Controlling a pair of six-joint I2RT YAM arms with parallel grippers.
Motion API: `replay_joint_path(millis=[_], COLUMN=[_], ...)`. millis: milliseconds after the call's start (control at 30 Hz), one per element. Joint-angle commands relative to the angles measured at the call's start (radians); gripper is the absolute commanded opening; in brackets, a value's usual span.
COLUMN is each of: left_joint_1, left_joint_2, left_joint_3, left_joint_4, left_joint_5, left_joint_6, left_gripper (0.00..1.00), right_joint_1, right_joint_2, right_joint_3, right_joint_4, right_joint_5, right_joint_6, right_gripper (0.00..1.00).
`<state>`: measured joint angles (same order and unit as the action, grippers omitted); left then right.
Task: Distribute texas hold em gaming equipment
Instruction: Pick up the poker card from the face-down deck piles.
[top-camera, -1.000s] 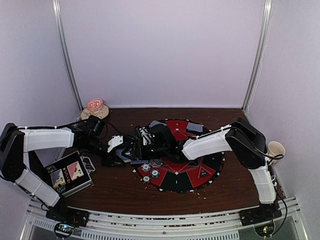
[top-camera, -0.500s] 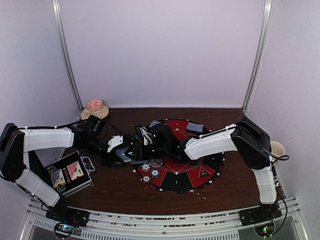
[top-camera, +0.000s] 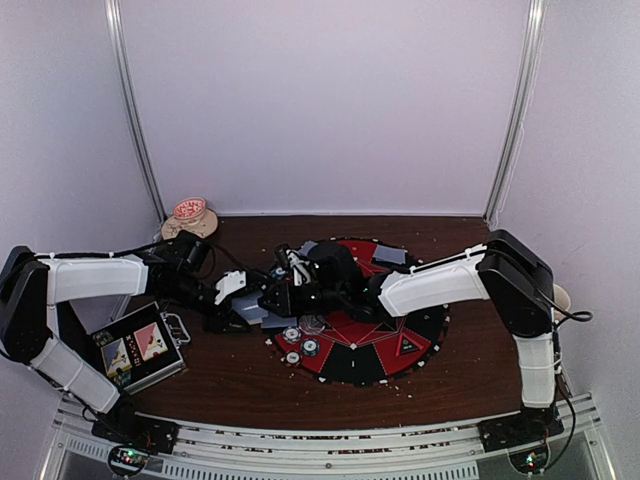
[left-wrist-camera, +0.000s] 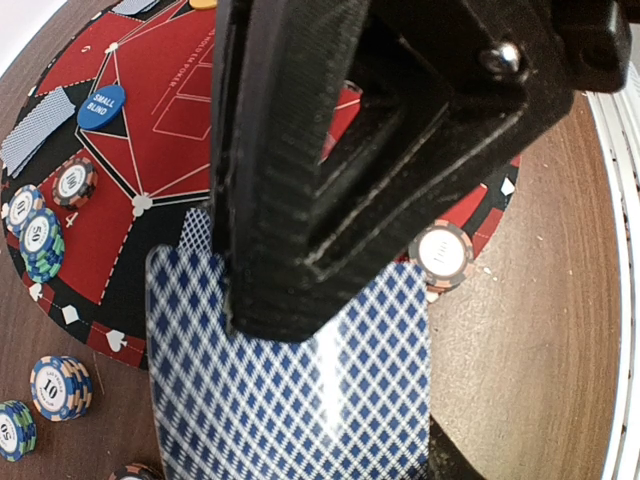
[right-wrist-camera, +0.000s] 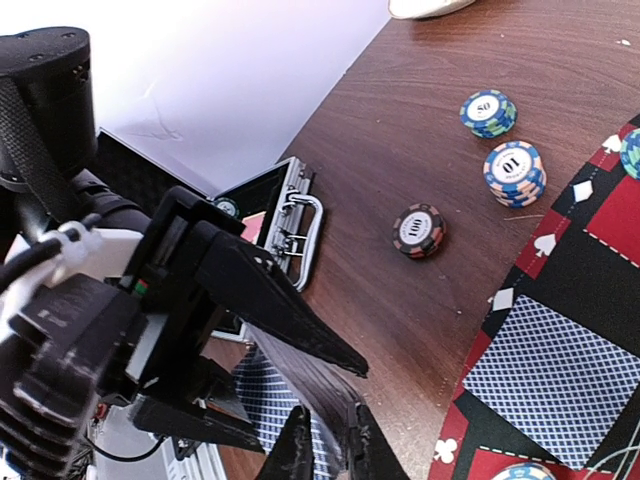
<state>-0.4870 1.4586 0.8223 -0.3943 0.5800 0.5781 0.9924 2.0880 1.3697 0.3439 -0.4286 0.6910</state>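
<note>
Over the left rim of the round red-and-black felt poker mat (left-wrist-camera: 165, 150), above the brown wooden counter (top-camera: 230, 375): left gripper (top-camera: 243, 312) jaws clamped on blue diamond-backed playing cards (left-wrist-camera: 300, 400); right gripper (top-camera: 273, 299) jaws pinched nearly together on the same cards' upper edge.

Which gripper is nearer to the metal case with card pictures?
Left. The left gripper, holding playing cards, is just to the right of the case. The right gripper is farther right, facing the left one at the edge of the round mat.
</note>
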Motion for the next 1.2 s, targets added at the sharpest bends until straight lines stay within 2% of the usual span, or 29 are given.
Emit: replay_joint_path(millis=[0,67,167,400,867,1000,1167], left_joint_1=[0.001,0.001,0.002,0.001,0.002,0.001,0.002], left_joint_2=[-0.011,-0.009,-0.01,-0.014,-0.014,-0.014,-0.015], left_joint_3=[0.0,0.0,-0.002,-0.002,-0.002,-0.002,-0.002], left_joint_4=[0.014,0.014,0.012,0.014,0.012,0.014,0.013], left_joint_5=[0.023,0.021,0.021,0.02,0.018,0.019,0.018], left_joint_6=[0.009,0.009,0.009,0.009,0.01,0.01,0.01], left_gripper=[0.45,0.45,0.45,0.45,0.45,0.45,0.45], right_joint_1=[-0.004,-0.004,-0.004,-0.023,-0.145,-0.164,-0.165], right_joint_2=[-0.01,-0.009,-0.013,-0.076,-0.278,-0.265,-0.143], right_joint_3=[-0.005,-0.004,-0.01,-0.072,-0.342,-0.348,-0.241], right_joint_4=[0.063,0.07,0.078,0.101,0.282,0.275,0.235], right_joint_5=[-0.054,-0.065,-0.071,-0.062,-0.084,-0.073,-0.086], right_joint_6=[0.025,0.029,0.03,0.033,0.094,0.094,0.098], right_gripper=[0.14,0.12,0.0,0.0,0.0,0.0,0.0])
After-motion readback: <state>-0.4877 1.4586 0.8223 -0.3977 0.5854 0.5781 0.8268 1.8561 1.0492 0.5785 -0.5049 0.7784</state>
